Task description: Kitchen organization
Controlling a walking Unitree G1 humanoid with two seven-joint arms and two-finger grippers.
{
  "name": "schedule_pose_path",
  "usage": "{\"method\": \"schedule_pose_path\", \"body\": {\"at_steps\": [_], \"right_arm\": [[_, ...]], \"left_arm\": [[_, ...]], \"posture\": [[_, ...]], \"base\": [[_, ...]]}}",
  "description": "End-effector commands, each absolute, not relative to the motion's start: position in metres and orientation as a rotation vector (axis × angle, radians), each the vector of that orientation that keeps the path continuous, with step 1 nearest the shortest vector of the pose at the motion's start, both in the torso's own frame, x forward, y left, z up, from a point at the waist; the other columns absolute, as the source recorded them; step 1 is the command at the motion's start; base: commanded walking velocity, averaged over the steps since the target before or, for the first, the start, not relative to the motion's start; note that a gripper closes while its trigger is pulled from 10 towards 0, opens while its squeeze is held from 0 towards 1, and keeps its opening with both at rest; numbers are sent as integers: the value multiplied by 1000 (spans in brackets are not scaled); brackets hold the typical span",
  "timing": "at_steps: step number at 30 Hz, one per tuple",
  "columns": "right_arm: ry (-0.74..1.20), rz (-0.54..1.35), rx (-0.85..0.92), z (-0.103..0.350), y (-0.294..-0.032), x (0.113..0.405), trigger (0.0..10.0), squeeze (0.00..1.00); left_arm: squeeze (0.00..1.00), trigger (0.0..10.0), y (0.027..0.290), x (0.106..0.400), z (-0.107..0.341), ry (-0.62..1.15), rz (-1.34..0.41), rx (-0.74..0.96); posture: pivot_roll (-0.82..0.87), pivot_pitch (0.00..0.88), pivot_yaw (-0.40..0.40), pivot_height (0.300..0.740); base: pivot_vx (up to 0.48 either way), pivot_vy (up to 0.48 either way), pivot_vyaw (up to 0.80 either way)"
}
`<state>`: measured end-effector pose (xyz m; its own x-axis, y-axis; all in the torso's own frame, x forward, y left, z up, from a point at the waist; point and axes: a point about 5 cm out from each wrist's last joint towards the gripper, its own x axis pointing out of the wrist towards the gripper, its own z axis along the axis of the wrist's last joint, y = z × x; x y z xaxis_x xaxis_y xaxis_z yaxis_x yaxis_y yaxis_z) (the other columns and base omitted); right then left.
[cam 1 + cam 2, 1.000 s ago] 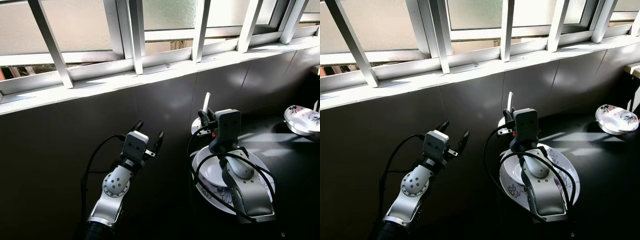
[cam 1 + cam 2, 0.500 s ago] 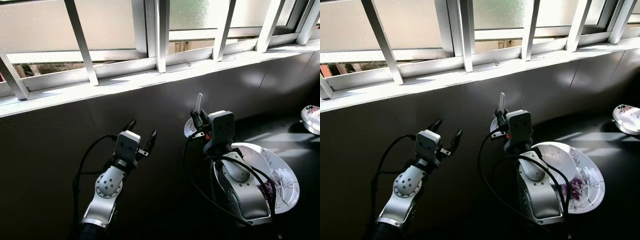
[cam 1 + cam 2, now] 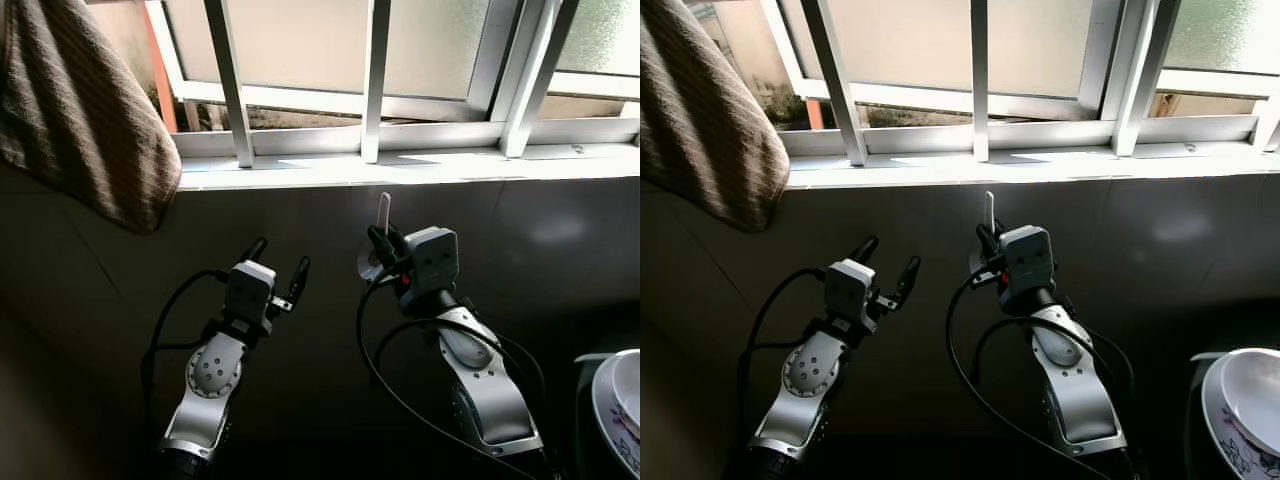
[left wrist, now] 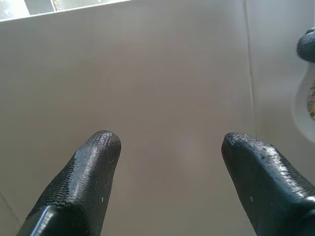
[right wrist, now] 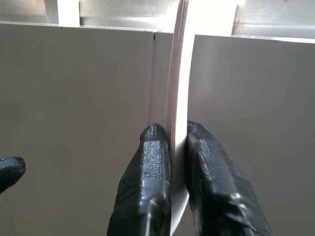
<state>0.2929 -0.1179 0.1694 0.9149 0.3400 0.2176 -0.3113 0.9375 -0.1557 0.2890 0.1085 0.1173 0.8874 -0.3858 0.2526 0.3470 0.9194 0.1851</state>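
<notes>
Here the right gripper (image 5: 170, 142) pinches a white spoon (image 5: 178, 73) by its handle, pointing to 12 o'clock; it seems light, stiff, slippery, probably breakable. The left gripper (image 4: 167, 147) stands wide open, empty.

Daylight glares through the window (image 3: 420, 60) onto the sill (image 3: 400, 168); the wall (image 3: 560, 240) below stays dim, frames sharp.

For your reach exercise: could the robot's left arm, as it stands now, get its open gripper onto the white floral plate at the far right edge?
Probably not. The white floral plate lies far right, beyond the right arm, whose right gripper pinches a white spoon by its handle. The open left gripper would have to cross that arm.
</notes>
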Motion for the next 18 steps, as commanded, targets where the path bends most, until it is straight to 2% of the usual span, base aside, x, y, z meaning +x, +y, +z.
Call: {"method": "schedule_pose_path", "body": {"at_steps": [1, 9, 11, 18], "right_arm": [[-253, 341, -116, 170, -119, 292, 0, 0], [-249, 350, -122, 168, -119, 292, 0, 0], [-248, 349, -123, 168, -119, 292, 0, 0], [-245, 348, -122, 166, -119, 293, 0, 0]], "left_arm": [[0, 10000, 105, 289, 120, -300, -400, 139], [0, 10000, 105, 289, 119, -297, -400, 139], [0, 10000, 105, 289, 119, -296, -400, 139], [0, 10000, 104, 289, 120, -295, -409, 139]], "posture": [[35, 0, 22, 740], [33, 0, 23, 740], [33, 0, 23, 740], [34, 0, 23, 740]], "base": [[0, 0, 800], [0, 0, 800], [0, 240, 800], [0, 476, 800]]}}
